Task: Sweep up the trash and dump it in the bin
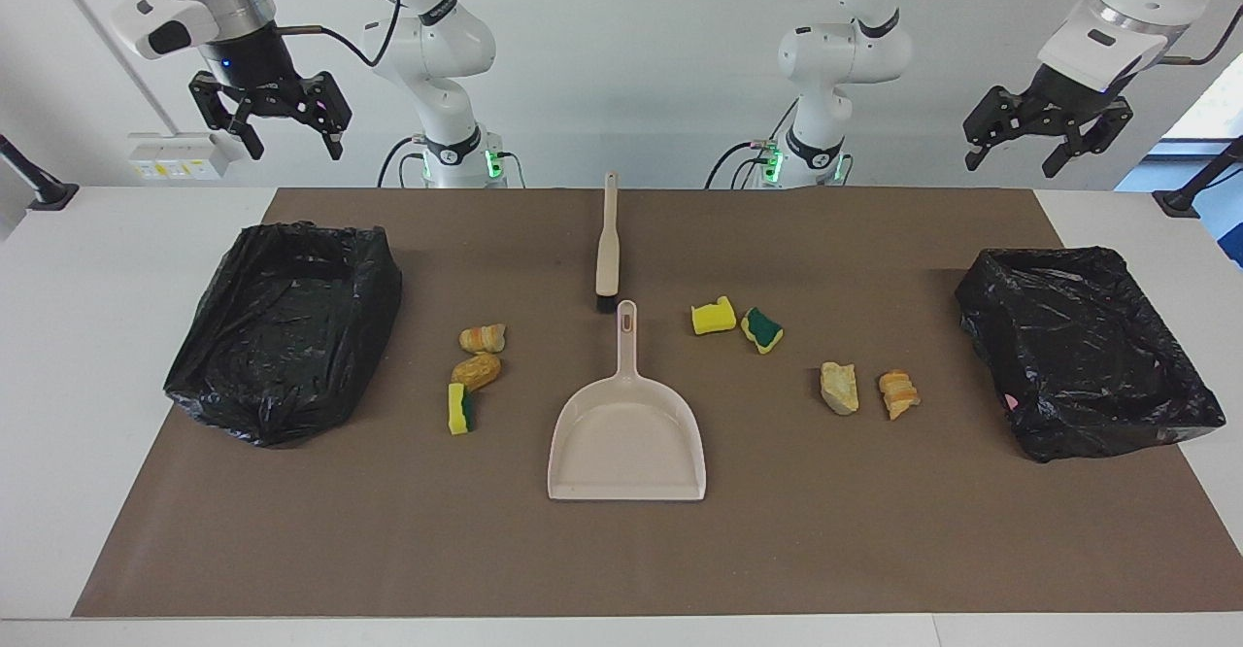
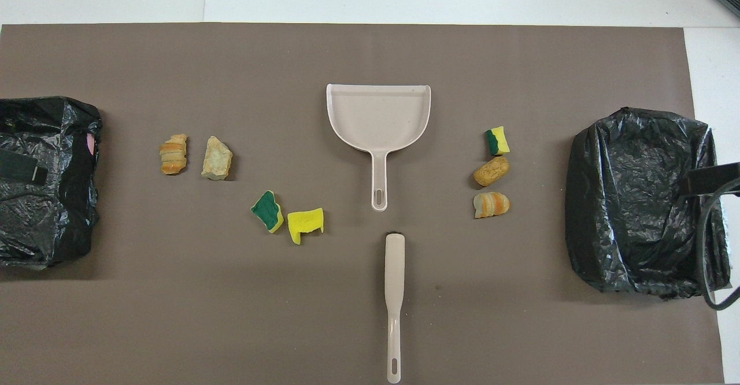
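Trash scattered on brown mat: three scraps in a cluster toward right arm's end, four toward left arm's end, dustpan between the groups. Sponge and bread-like lumps judged light, soft, easily pushed; likely to roll or skid ahead of bristles. Best not pinched; brush to be taken by slim handle, dustpan by its handle. Brush lying just nearer the robots than dustpan, the two almost in line. Black-lined bins at each tabletop end. Left gripper and right gripper raised, fingers spread, empty, waiting. Nothing blocking the handles.
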You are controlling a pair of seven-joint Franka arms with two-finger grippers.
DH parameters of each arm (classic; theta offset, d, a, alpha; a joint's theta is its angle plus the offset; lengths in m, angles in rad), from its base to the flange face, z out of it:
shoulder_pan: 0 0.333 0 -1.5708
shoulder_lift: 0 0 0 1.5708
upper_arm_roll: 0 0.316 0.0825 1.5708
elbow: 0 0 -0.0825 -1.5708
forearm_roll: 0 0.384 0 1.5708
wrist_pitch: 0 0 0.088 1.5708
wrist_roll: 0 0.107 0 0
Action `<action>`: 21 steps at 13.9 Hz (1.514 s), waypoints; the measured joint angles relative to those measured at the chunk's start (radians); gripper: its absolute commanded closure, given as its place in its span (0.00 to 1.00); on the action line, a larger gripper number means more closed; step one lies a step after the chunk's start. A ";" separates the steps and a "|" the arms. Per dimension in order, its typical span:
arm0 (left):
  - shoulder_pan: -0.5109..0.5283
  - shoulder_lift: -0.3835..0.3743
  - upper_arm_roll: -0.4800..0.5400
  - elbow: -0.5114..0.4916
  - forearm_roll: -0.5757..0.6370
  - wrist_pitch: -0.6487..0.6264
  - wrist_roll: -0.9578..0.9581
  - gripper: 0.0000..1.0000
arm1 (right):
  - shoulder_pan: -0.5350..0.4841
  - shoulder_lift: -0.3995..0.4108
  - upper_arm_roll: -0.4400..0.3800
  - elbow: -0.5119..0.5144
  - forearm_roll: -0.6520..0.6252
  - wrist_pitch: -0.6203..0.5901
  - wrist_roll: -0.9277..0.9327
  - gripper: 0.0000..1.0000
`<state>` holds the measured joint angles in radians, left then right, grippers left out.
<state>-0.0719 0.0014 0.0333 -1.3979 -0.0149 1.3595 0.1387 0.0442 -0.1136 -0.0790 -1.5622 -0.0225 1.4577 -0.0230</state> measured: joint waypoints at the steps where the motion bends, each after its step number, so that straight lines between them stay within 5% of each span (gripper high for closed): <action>1: 0.000 0.000 -0.001 0.000 0.000 0.000 0.000 0.00 | 0.000 0.000 -0.003 0.002 0.000 -0.030 0.000 0.00; 15: 0.000 -0.007 -0.036 -0.016 0.000 0.000 -0.031 0.00 | -0.003 0.000 -0.009 0.020 0.001 -0.096 0.000 0.00; 21: -0.004 -0.139 -0.209 -0.236 -0.002 0.086 -0.182 0.00 | -0.003 0.002 -0.009 0.020 0.001 -0.080 0.000 0.00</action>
<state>-0.0754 -0.1377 -0.1761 -1.6337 -0.0171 1.4455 -0.0428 0.0416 -0.1117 -0.0879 -1.5423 -0.0219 1.3779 -0.0230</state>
